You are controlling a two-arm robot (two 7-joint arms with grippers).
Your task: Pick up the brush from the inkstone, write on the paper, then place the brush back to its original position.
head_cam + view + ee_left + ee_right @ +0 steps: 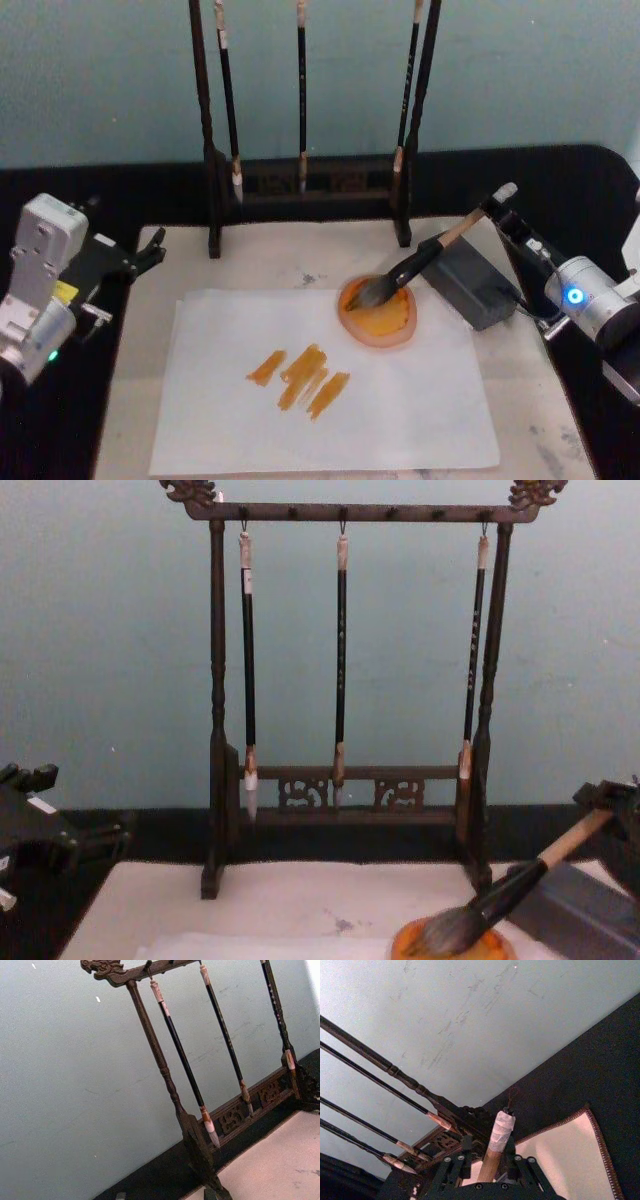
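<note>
The brush's (420, 262) hair is laid in the inkstone (385, 328). Its capped end is flanked by the right gripper (489, 1149), but whether it is clamped cannot be told. The left gripper (145, 252) is parked at the table's left, spread wide.

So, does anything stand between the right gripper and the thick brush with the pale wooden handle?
Nothing visible does. The right gripper is at the white-capped end of the pale wooden brush; its hair lies in the round orange dish, its handle leans on the grey rectangular block.
</note>
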